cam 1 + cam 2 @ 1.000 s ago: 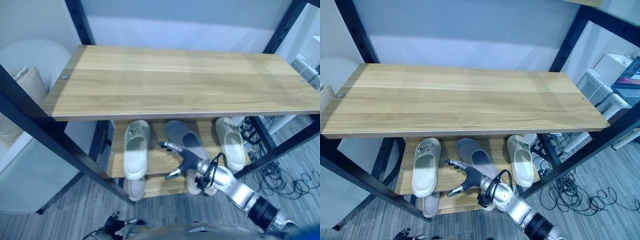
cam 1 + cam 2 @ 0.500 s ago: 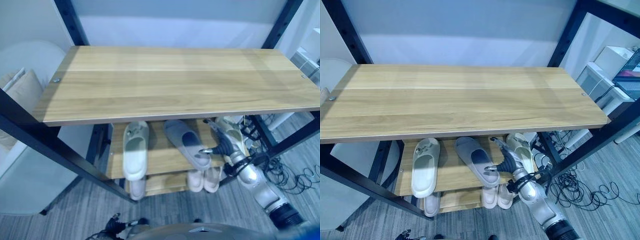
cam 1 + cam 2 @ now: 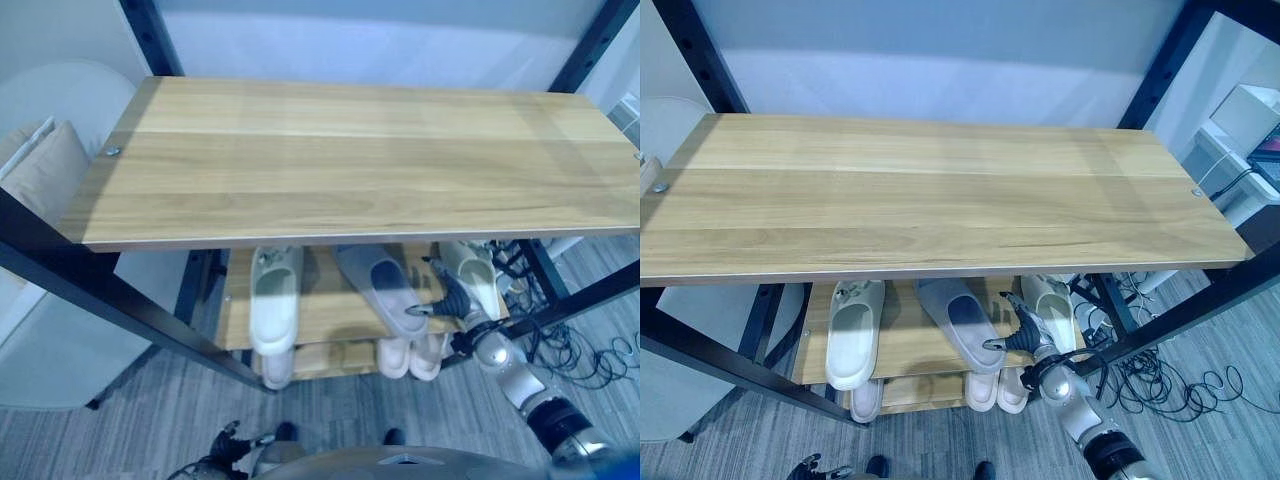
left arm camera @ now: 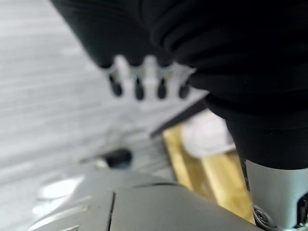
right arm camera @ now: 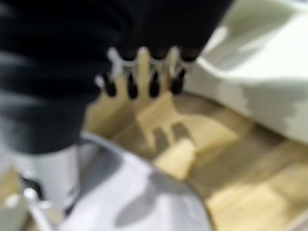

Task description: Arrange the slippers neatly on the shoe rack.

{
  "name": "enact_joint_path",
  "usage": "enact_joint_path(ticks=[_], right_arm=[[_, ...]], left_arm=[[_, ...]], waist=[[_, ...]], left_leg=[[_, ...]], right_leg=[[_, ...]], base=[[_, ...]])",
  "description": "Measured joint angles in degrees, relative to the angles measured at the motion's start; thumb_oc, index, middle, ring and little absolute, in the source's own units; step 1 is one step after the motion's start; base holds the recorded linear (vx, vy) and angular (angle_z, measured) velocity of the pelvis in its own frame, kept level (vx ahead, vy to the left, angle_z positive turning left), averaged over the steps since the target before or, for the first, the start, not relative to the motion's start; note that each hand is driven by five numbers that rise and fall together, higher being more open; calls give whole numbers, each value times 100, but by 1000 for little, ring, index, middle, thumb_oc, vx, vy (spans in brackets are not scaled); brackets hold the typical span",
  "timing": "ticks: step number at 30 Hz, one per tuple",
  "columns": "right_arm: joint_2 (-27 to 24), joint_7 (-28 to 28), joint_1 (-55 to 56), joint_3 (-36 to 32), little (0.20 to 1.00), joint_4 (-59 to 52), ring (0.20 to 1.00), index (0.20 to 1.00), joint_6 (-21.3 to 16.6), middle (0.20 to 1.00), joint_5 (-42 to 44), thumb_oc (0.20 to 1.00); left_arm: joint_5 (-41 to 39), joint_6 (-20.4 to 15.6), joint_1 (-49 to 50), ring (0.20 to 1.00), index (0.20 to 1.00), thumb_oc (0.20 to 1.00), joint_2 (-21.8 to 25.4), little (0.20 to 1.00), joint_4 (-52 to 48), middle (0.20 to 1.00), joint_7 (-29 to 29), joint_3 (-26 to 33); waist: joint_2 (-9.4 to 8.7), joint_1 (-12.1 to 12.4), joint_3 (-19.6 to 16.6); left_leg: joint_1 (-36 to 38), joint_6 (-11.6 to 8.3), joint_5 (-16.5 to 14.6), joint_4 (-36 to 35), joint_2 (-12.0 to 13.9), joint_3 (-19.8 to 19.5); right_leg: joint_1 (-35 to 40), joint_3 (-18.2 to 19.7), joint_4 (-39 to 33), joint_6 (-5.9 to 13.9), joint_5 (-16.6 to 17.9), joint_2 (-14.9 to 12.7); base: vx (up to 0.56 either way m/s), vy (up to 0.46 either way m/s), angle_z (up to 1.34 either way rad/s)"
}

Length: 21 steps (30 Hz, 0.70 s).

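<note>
Three slippers lie on the middle shelf [image 3: 325, 322] of the shoe rack: a white slipper [image 3: 272, 305] at the left, a grey slipper [image 3: 385, 290] lying askew in the middle, and another white slipper [image 3: 470, 275] at the right. My right hand [image 3: 447, 298] is open between the grey slipper and the right white one, its thumb by the grey slipper's near end. In the right wrist view its fingers [image 5: 144, 77] stretch straight over the wood, with the grey slipper [image 5: 144, 202] and the white slipper [image 5: 260, 91] on either side. My left hand [image 4: 144, 82] hangs open over the floor.
A broad wooden top shelf [image 3: 350, 160] overhangs the middle shelf and hides the slippers' far ends. More white slippers [image 3: 410, 355] stand on the lowest shelf. Black frame posts [image 3: 130, 300] cross in front at the left and right. Cables [image 3: 1160, 385] lie on the floor at the right.
My right hand has moved from the grey slipper's left and front to its right side, next to the right white slipper. The grey slipper has stayed where it was. The camera has moved.
</note>
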Motion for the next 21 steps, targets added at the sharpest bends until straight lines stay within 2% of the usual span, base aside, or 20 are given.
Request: enact_joint_path(ticks=[4, 10, 13, 20, 21], right_arm=[[119, -57, -208, 160, 1000, 366, 1000, 1000, 24, 1000, 59, 1000], [318, -110, -667, 299, 1000, 853, 1000, 1000, 88, 1000, 291, 1000], [324, -122, -718, 326, 1000, 907, 1000, 1000, 89, 1000, 294, 1000], [499, -231, -1056, 357, 1000, 1404, 1000, 1000, 94, 1000, 401, 1000], [512, -232, -1093, 359, 821, 1461, 821, 821, 88, 821, 460, 821]], left_arm=[[-2, -34, -59, 1000, 1000, 1000, 3, 1000, 4, 1000, 0, -37], [-5, -41, -76, 1000, 1000, 1000, 18, 1000, 9, 1000, -1, -43], [-5, -49, -80, 1000, 1000, 1000, 24, 1000, 9, 1000, 0, -42], [-2, -45, -75, 1000, 1000, 1000, 84, 1000, 18, 1000, -1, -60], [-3, -45, -75, 1000, 1000, 1000, 85, 1000, 17, 1000, 0, -80]], waist=[[-5, 140, -2], [-52, 184, -16], [-85, 321, -40], [-157, 318, -91], [-156, 324, -92]], left_leg=[[-38, 2, 2, 5, -8, -21], [-85, -2, 13, 5, -15, -110], [-186, -12, 34, 7, -31, -169], [-258, -4, 51, 8, -55, -226], [-264, -2, 52, 8, -62, -233]], right_leg=[[-4, -22, 0, -4, -2, -6], [-4, -150, 1, -19, -14, -3], [-31, -191, 15, -23, -16, -3], [-62, -268, 19, -31, -21, -28], [-63, -277, 17, -32, -22, -34]], base=[[5, 8, 4], [5, 15, 9], [12, 25, 11], [17, 17, 6], [23, 25, 5]])
